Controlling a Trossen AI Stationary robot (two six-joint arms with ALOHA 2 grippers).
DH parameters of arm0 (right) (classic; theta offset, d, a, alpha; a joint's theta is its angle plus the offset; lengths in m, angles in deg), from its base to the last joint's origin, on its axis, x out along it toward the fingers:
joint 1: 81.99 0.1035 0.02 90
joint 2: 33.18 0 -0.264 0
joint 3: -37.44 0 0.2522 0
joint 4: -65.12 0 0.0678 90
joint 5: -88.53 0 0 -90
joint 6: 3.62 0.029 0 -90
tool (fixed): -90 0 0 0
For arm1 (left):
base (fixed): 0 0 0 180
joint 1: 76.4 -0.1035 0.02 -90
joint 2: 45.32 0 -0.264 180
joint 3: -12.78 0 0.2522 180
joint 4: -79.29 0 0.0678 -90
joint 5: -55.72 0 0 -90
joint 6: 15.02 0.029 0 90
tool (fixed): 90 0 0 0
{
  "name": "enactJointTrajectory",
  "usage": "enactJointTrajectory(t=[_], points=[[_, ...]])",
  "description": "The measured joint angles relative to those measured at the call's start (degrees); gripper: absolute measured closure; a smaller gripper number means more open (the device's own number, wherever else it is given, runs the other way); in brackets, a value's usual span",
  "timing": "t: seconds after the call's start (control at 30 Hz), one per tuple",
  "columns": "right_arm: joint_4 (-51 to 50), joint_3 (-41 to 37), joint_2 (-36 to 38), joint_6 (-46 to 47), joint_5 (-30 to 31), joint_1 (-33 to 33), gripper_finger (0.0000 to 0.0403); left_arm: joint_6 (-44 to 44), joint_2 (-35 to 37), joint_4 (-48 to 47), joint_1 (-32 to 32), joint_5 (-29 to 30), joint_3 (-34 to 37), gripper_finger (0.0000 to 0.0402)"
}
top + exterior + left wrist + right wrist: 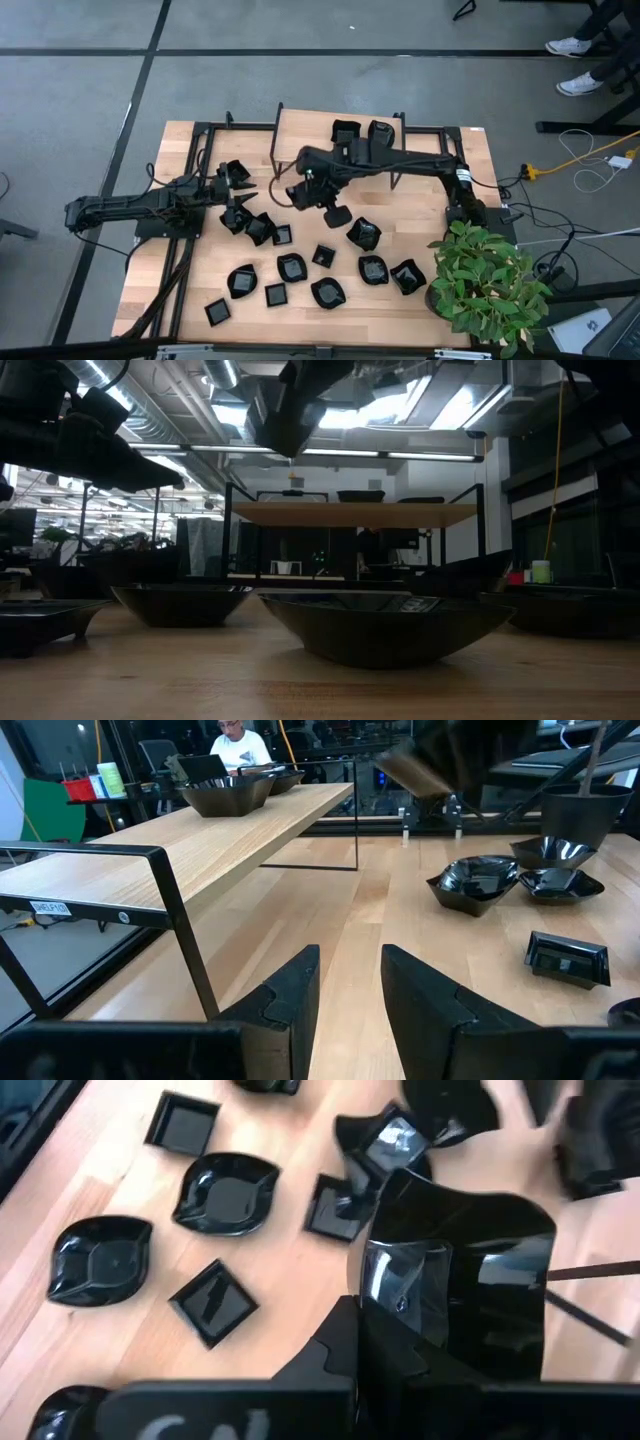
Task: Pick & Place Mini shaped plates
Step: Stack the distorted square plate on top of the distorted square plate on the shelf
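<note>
Nearest you along the table's front edge, most of the mini shaped plates (291, 267) lie scattered and unplaced, while only a few plates (360, 131) rest on the raised shelf (300, 125) at the back edge, so you may judge the task barely begun. Mid-table, your right gripper (400, 1345) is clamped on a glossy square plate (455, 1280) held aloft; your left gripper (350, 990) hangs parted and empty near the left edge. The left wrist view shows the shelf's bowls (228, 792) side-on and a seated person (238, 745) beyond.
</note>
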Motion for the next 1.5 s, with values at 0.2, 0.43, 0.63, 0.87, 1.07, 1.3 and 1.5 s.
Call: enactJointTrajectory(t=[0.2,0.43,0.63,0.87,1.07,1.3,1.5], points=[[-0.39,3.33,0.00,2.31,3.16,-5.35,0.0400,0.00,0.00,0.00,0.00,-0.01,-0.01,0.0297],[-2.49,4.29,0.00,7.73,12.52,-12.92,0.0400,0.00,0.00,0.00,-0.01,0.00,-0.02,0.0297],[-4.54,4.33,0.00,7.58,15.60,-18.20,0.0400,0.00,0.00,-0.01,-0.01,-0.01,-0.02,0.0297],[-8.34,4.33,0.00,9.85,15.71,-22.12,0.0400,0.00,0.01,0.00,0.00,0.00,-0.01,0.0297],[-10.93,4.33,0.00,10.23,15.68,-23.13,0.0399,0.00,0.00,0.00,0.00,0.01,0.00,0.0297],[-12.72,4.33,0.00,10.19,15.57,-23.70,0.0385,0.00,0.00,0.00,0.00,0.00,-0.02,0.0297],[-13.81,4.06,0.00,10.19,15.51,-23.70,0.0398,0.00,0.00,0.00,-0.01,-0.01,0.00,0.0297]])
